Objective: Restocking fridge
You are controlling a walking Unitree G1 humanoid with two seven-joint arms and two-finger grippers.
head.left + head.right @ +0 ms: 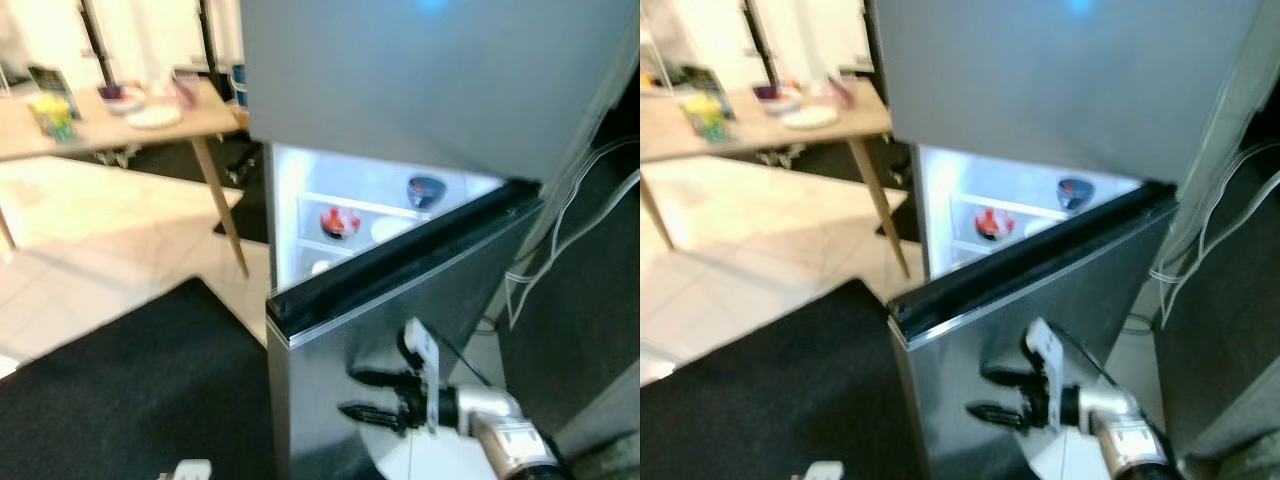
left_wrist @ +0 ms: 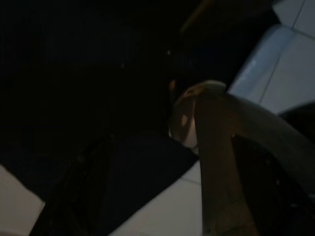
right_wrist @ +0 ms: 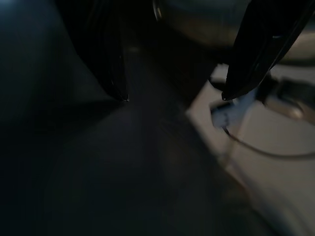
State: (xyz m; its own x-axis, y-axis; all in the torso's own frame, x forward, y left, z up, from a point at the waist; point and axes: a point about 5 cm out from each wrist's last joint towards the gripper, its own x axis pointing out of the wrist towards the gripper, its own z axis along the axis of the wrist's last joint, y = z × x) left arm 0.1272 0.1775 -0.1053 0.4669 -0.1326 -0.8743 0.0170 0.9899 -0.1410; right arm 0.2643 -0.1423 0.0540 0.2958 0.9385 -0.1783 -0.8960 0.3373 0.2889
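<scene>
Fingers (image 1: 372,378) of the right gripper (image 1: 355,394) spread apart (holding nothing), close against the fridge door (image 1: 330,360).

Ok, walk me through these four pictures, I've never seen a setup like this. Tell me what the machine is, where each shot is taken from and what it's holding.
This is a walking humanoid robot with two arms. The two bright pictures come from the cameras in its head, looking down at a grey fridge whose lower door stands ajar. Inside, lit shelves carry a red bowl and a dark bowl. The right gripper, two black fingers, is open and holds nothing, in front of the door. At the back, a wooden table bears dishes. The two dark pictures come from wrist cameras; the right one looks along its spread fingers.
</scene>
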